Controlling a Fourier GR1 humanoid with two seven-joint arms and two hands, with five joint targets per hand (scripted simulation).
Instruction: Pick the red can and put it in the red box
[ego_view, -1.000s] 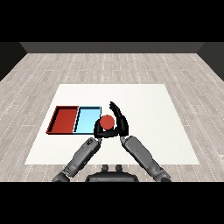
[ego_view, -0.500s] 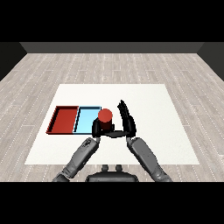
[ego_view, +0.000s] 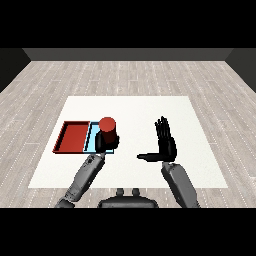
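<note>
**Left hand holds the red can above the blue tray**

We take the blue tray (ego_view: 93, 137) as our landmark. It lies on the white counter (ego_view: 135, 107), and the red tray (ego_view: 73, 137) sits touching its left side.

Our left forearm comes in from below the blue tray and slants up toward it, ending at the tray's right part. The left hand (ego_view: 105, 140) sits there with its fingers curled round the lower part of the red can (ego_view: 108, 125). The can stands upright in that grasp, its round red top showing above the hand, over the right end of the blue tray. We cannot tell whether the can's base touches the tray or hangs above it.

Our right forearm rises from the lower edge, well to the right of the blue tray. The right hand (ego_view: 166, 145) is held upright over the bare counter, well apart from the can and both trays. Its fingers (ego_view: 162, 128) are straight and point away from us, and the thumb (ego_view: 147, 156) sticks out sideways toward the blue tray. This hand holds nothing and touches nothing.

By our count there is one can, two trays (one red, one blue) and two hands.
</note>
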